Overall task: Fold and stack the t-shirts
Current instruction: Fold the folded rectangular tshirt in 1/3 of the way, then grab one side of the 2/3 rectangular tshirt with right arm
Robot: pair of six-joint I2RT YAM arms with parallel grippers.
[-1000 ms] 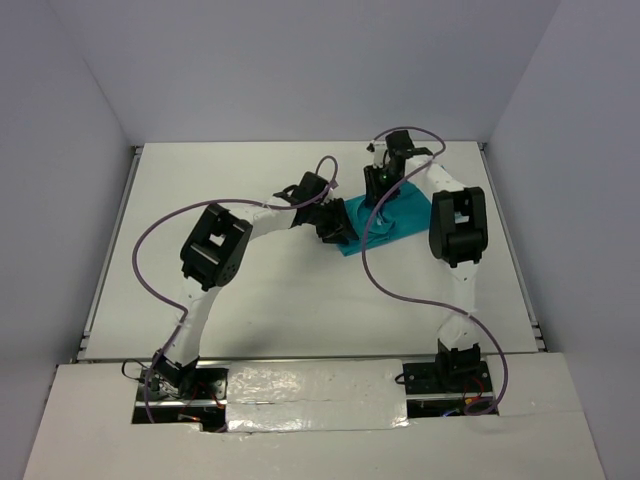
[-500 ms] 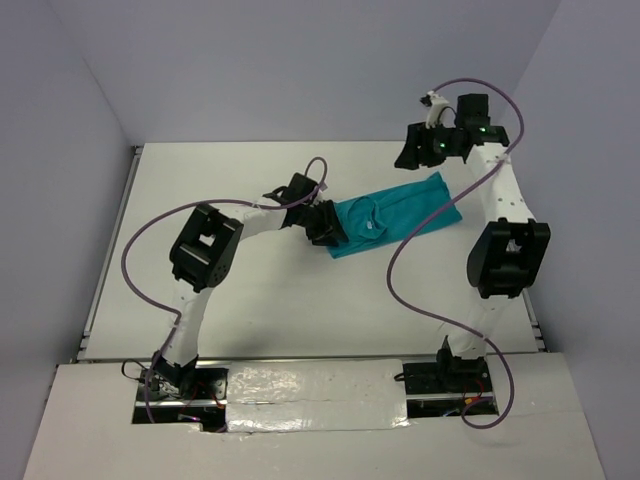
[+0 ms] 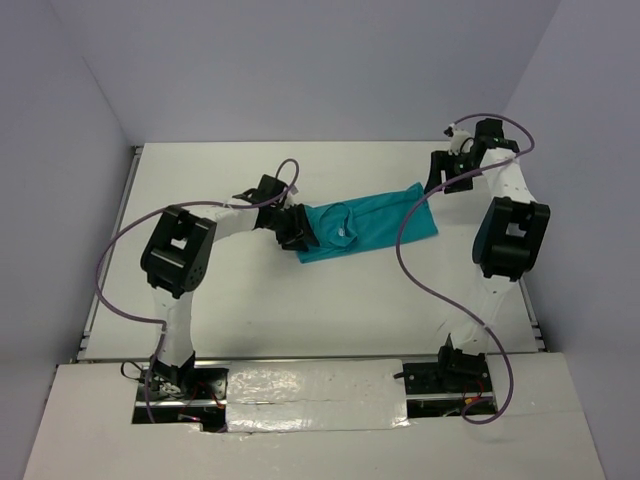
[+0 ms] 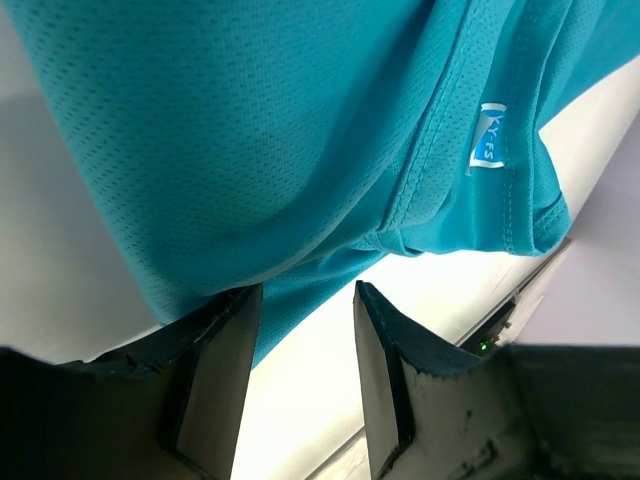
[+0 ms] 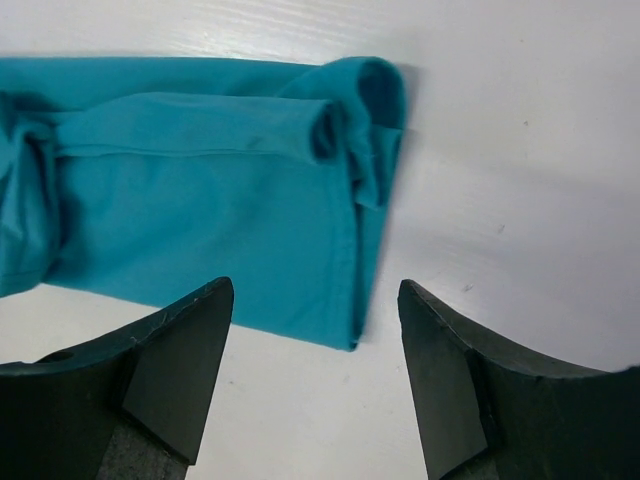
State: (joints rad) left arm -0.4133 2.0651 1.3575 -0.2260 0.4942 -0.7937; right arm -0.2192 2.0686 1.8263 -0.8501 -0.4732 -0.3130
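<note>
Left hand (image 3: 297, 230) is at the left end of the shirt (image 3: 370, 225) and its jaws stand partly apart. From the left wrist view the cloth edge reaches in between them, with white bench showing below it, and I cannot tell if the cloth is really pinched. Right hand (image 3: 440, 175) is wide open, holds nothing, and hangs just beyond the right end of the shirt. The shirt lies on the bench (image 3: 250, 300) as one long folded band between both hands, slightly slanted. Its cloth is a fine mesh with small holes. One small blue and white tag (image 4: 487, 135) is sewn at a seam near the collar; its letters are not clear enough to read.
</note>
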